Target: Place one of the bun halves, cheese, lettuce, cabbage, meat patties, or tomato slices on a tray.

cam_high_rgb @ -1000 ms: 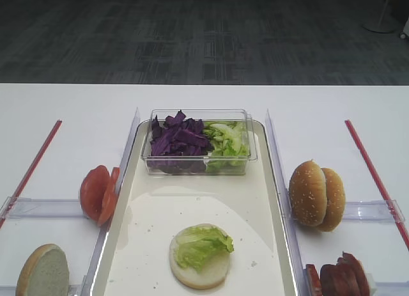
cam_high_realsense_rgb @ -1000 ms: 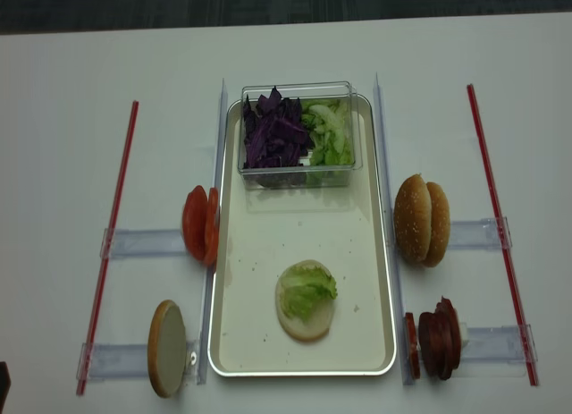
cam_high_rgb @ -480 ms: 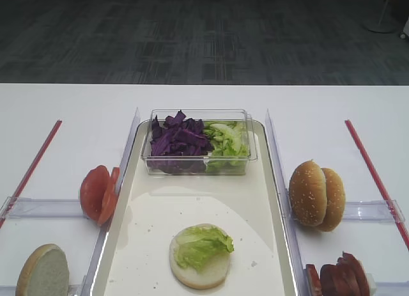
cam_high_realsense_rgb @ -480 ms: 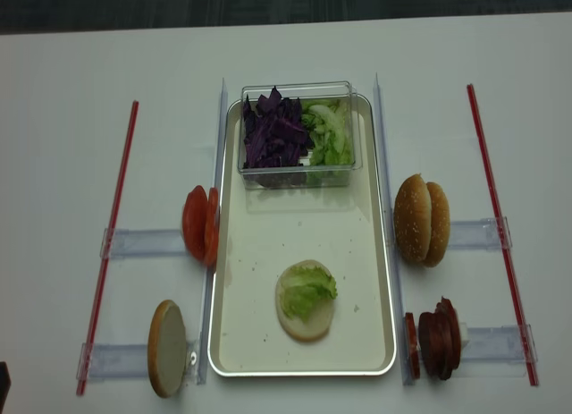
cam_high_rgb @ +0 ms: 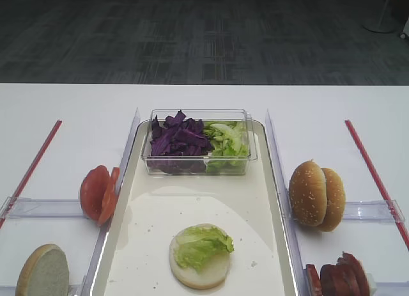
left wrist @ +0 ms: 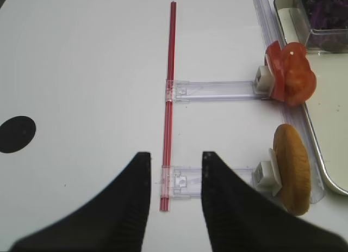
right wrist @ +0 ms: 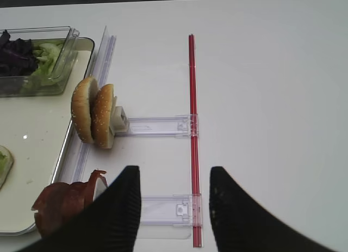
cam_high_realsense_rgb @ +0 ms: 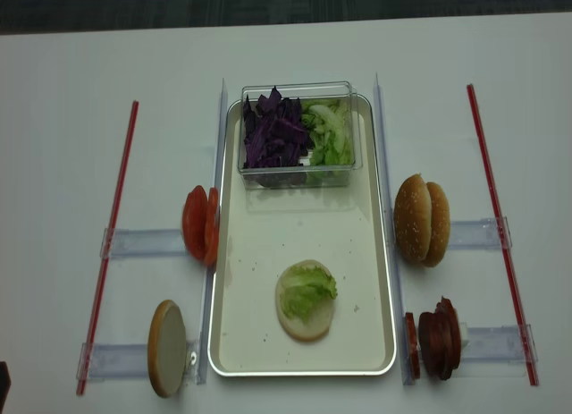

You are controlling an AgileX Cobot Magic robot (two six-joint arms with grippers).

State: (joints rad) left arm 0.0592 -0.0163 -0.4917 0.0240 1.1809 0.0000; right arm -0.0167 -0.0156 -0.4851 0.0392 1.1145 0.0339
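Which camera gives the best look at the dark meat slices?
The overhead realsense view: the meat slices show whole, standing beside the tray. The other high view crops them at its bottom edge, the right wrist view half hides them, and the left wrist view misses them.

Tray: its near edge is cut off by the bottom of the high view.
Meat patties: the lower part is cropped at the bottom edge of the high view; in the right wrist view they are partly covered by a finger.
Bun halves: the lower-left one is cut by the frame bottom.
Right claw: only two dark fingers are seen.
Left claw: only its two dark fingers are seen.
Cabbage: cropped at the left wrist view's corner.
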